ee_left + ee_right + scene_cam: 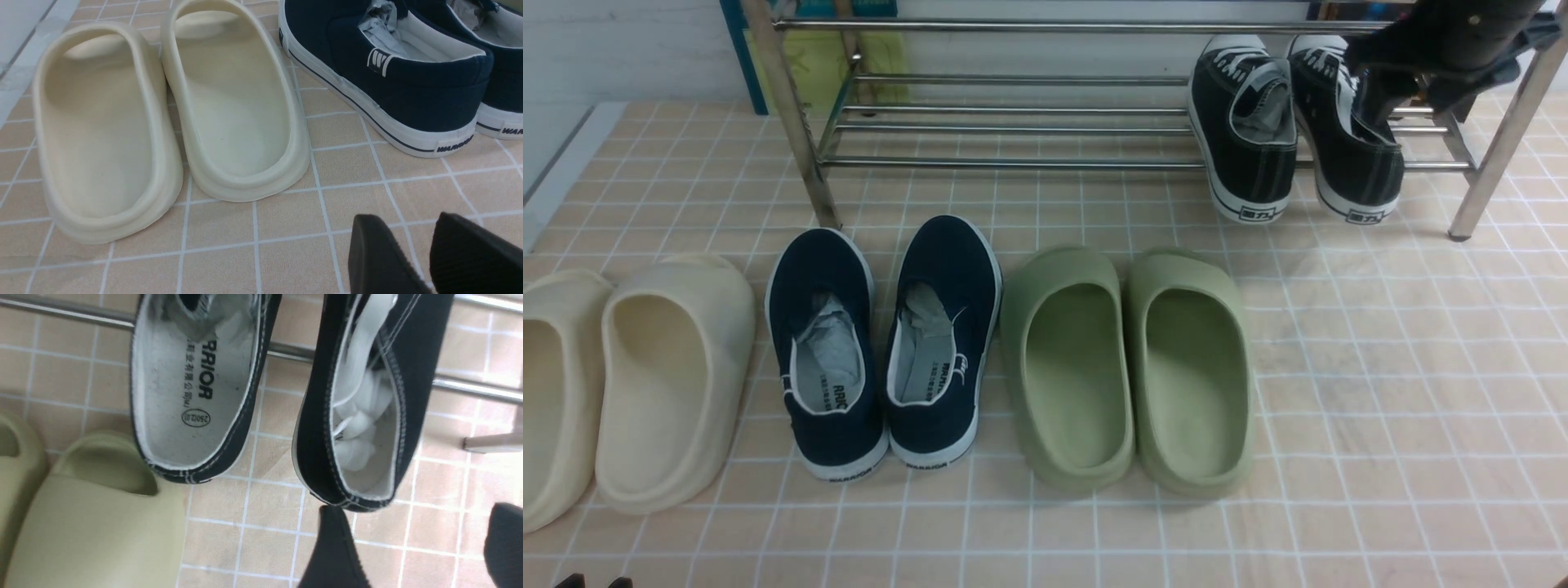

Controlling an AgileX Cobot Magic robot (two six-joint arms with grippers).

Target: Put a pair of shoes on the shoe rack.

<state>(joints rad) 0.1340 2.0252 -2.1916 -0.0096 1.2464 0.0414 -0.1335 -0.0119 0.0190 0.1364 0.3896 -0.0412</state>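
The left claw [406, 228] is spread open and empty, near the cream foam slippers [229, 102]. Next come dark blue slip-on shoes [882, 343], then green foam slippers [1127, 367]. The two black lace-up sneakers [1250, 155] sit at the right end of the shiny metal shoe rack [1013, 162], heels poking out. The right claw [416, 516] above them is spread open.

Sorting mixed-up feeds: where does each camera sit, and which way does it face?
Front view: between the arms, facing forward and down at the shoe rack holding the pair of shoes; the right arm shows top right.
Left wrist view: on the left wrist, facing down at cream slippers and navy slip-ons; the open left end effector shows.
Right wrist view: on the right wrist, facing down at the pair's heels; the open right end effector shows.
Shared: front and right wrist views both show green slippers.
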